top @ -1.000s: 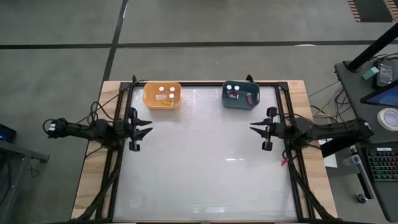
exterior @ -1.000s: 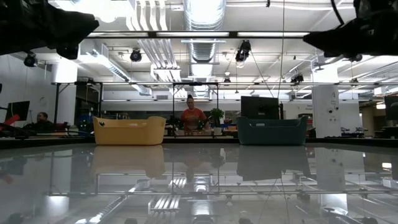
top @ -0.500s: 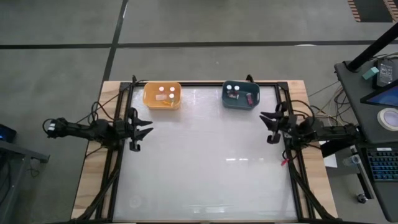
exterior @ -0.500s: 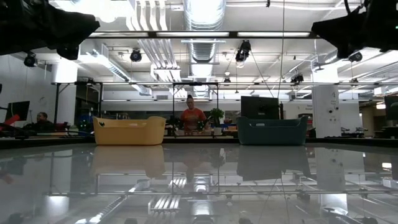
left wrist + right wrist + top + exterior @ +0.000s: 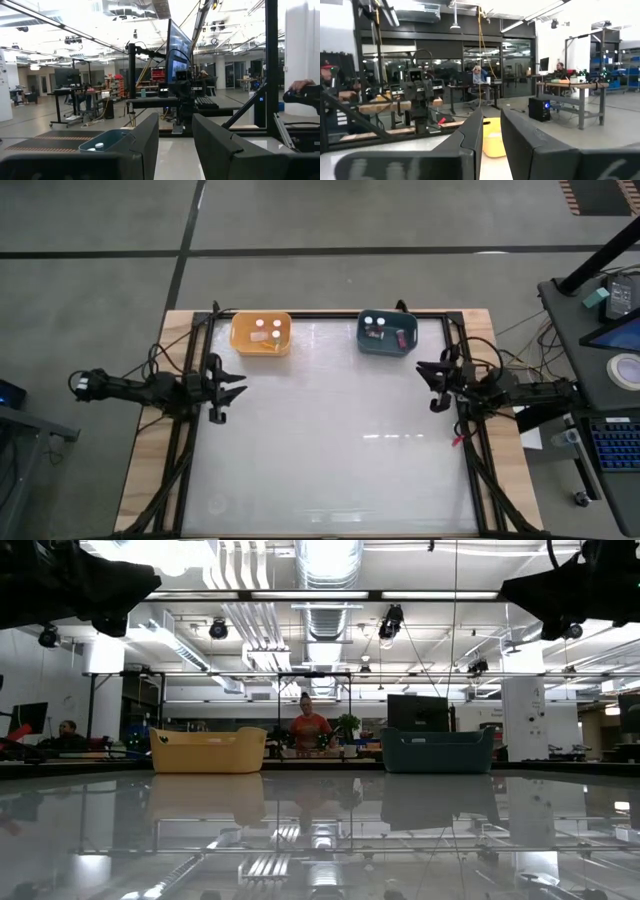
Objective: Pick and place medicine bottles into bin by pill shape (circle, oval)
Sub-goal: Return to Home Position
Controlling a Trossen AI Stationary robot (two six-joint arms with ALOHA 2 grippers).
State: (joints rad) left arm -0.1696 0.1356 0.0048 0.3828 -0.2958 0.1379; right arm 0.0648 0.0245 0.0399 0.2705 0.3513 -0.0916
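With the medicine bottles [image 5: 275, 335] all seemingly binned, yellow bin [image 5: 237, 336] nearest my left gripper [image 5: 236, 386], blue bin [image 5: 386, 350] nearest my right gripper [image 5: 424, 385], both part-open and empty, I judge this the homing step, needing only retraction

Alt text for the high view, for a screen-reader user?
Top-down view of a glossy white table: a yellow bin and a blue bin along one edge hold white-capped medicine bottles. The left gripper and right gripper hang open and empty at opposite sides.
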